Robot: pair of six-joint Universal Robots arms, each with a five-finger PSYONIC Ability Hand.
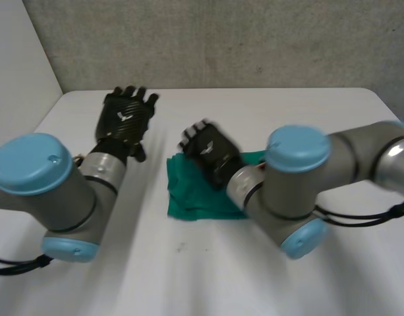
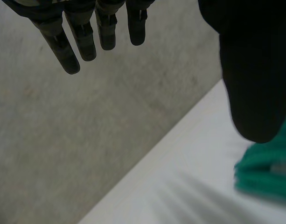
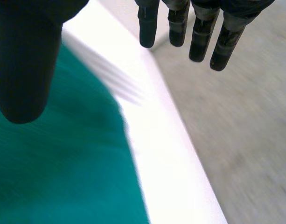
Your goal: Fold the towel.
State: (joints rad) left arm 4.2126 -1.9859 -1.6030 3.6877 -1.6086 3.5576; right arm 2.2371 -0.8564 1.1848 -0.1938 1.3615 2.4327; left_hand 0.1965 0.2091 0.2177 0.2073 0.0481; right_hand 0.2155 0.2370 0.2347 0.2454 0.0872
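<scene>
The right robot hand (image 1: 211, 153) hangs over the far edge of the green towel (image 1: 192, 196). Its wrist view shows the fingers (image 3: 198, 32) straight and set apart from the thumb (image 3: 26, 70) with nothing between them, so it is open and grips no cloth. Whether the palm touches the fabric I cannot tell. The left robot hand (image 1: 127, 117) is held above bare tabletop (image 1: 274, 112), well apart from the towel on its left side. Its fingers (image 2: 82, 42) are likewise straight and empty and its thumb (image 2: 254, 84) stands clear of them, with the towel's near edge just past that thumb. The towel lies directly on the tabletop near the middle, as a small, compact rectangle. The edge seen from the left wrist looks like stacked layers, so I judge it folded at least once. The left robot hand is on the move, still clear of the cloth. The right robot hand's open pose over the fabric would suit either pressing the layers flat or reaching for an edge to make another fold.
</scene>
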